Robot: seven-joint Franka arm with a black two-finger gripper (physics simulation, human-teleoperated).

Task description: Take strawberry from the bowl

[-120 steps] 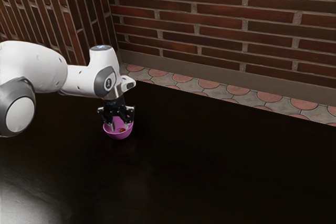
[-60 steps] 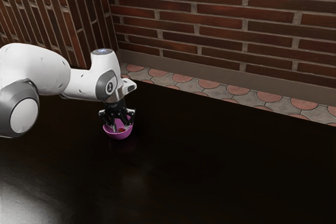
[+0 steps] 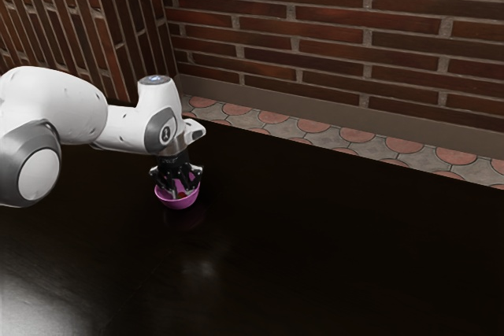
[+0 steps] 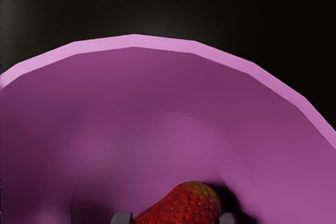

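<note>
Gripper (image 3: 182, 193) (blk, two-finger) pointed down into pink bowl (image 3: 179, 204), ext. view; both fingertips (image 4: 122, 218) inside rim. State: closed on strawberry (image 4: 184, 208), one finger against ea. side, no gap seen betw. fingers and fruit in wrist view. Strawberry loc.: in bowl, low, over the inner base; red, seeded skin, paler yellowish-brn end; lower part cut off by wrist view's edge. Dark shadow on bowl surface just beside fruit. Bowl: upright on dark, glossy table (image 3: 315, 257), rim faceted, lighter pink than interior. Arm (image 3: 126, 127): wht w/ gray joint covers, enters from ext. view's left, hand above bowl. Bkgd., beyond table: brick wall (image 3: 331, 25), gray baseboard (image 3: 315, 101), floor w/ reddish round tiles (image 3: 313, 126) set in gray.
</note>
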